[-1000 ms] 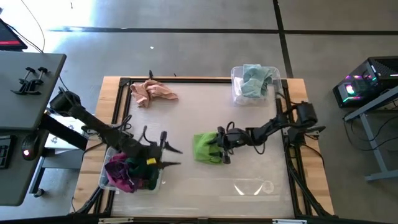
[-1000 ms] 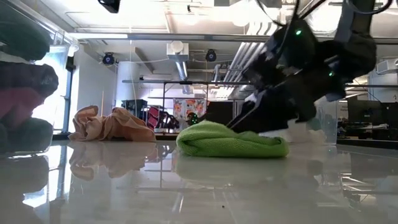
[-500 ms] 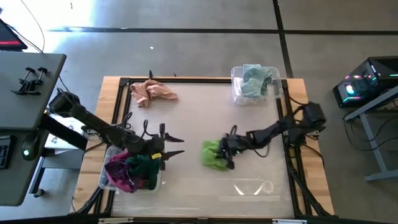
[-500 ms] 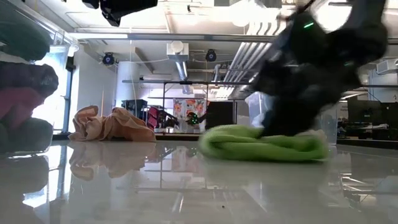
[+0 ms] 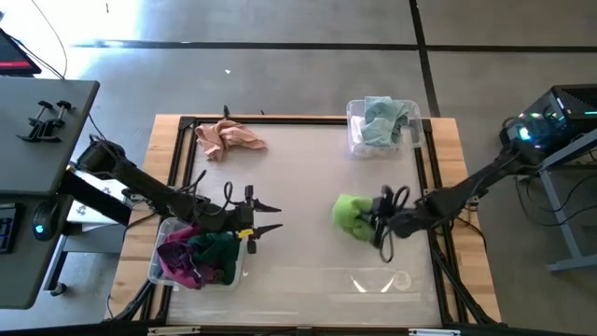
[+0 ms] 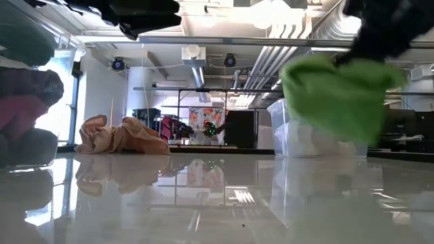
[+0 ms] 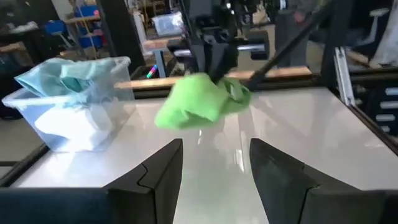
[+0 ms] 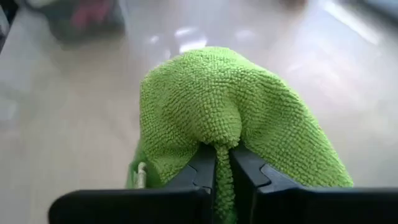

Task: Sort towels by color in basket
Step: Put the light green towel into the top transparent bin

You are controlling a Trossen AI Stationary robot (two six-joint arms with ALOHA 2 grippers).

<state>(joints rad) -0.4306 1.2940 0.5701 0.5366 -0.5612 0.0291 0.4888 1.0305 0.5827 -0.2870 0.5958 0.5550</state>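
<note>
My right gripper point(image 5: 376, 222) is shut on a lime green towel point(image 5: 352, 213) and holds it above the table's middle right; the towel also shows in the low view point(image 6: 336, 95) and the left wrist view point(image 7: 199, 102). My left gripper point(image 5: 266, 217) is open and empty beside the near-left clear basket point(image 5: 168, 245), which holds magenta and dark green towels point(image 5: 198, 257). A peach-pink towel point(image 5: 229, 138) lies bunched on the table at the far left. A pale teal towel point(image 5: 382, 117) lies in the far-right clear bin point(image 5: 354, 140). My right gripper pinches a bunched fold of the green towel point(image 8: 221, 134) between its two fingers point(image 8: 202, 165). The fingers slant downward from the table's right side. The towel is lifted clear of the table and droops around and below the fingertips.
The glossy table top point(image 5: 298, 177) lies between the basket, the bin and the peach-pink towel. A black frame rail point(image 5: 431, 187) runs along the table's edges. The room beyond the far edge holds desks and equipment point(image 5: 550, 121).
My right gripper has gone toward the table's right edge and upward, shut on the green towel. The towel first slid along the table, then rose clear of it and now hangs bunched. My left gripper has shifted a little away from the basket toward the table's middle.
</note>
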